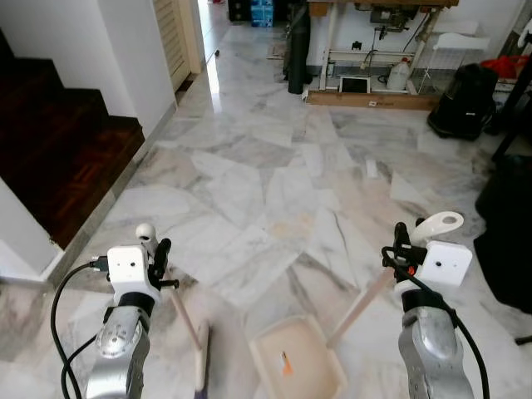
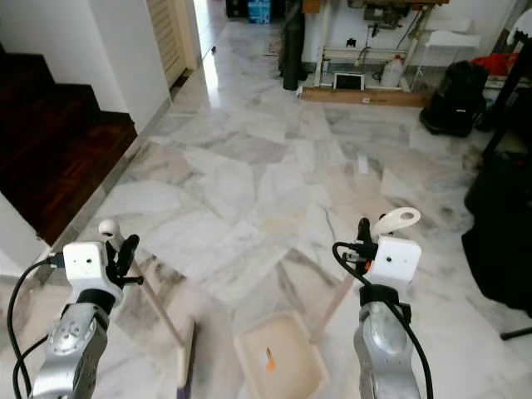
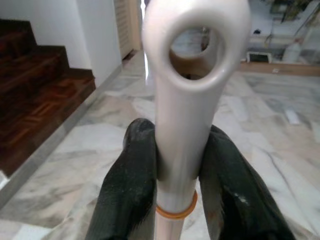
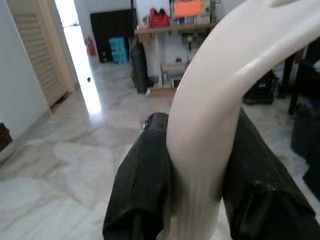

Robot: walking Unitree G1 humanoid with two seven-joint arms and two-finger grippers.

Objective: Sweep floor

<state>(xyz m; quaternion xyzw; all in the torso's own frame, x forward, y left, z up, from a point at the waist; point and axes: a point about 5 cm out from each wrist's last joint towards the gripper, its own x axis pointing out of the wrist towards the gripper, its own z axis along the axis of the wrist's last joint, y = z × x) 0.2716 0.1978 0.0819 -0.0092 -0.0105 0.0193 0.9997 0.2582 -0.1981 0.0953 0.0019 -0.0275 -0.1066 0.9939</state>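
My left gripper [image 1: 155, 249] is shut on the white handle end of a broom [image 1: 185, 320], whose wooden stick slants down to its head [image 1: 200, 362] on the marble floor. In the left wrist view the black fingers [image 3: 132, 185] clamp the broom handle [image 3: 187, 100] below its hanging hole. My right gripper [image 1: 401, 243] is shut on the curved white dustpan handle [image 1: 438, 223]. The handle's stick runs down to the cream dustpan [image 1: 303, 359], which lies flat with a small orange scrap [image 1: 285, 362] inside. A small white scrap [image 1: 371, 168] lies on the floor farther ahead.
Dark wooden stairs [image 1: 58, 141] rise at the left beside a white wall. A black bag [image 1: 461, 101] and a dark object [image 1: 507, 233] stand at the right. A workbench [image 1: 374, 50] with clutter under it closes the far side. Open marble floor [image 1: 266, 174] stretches ahead.
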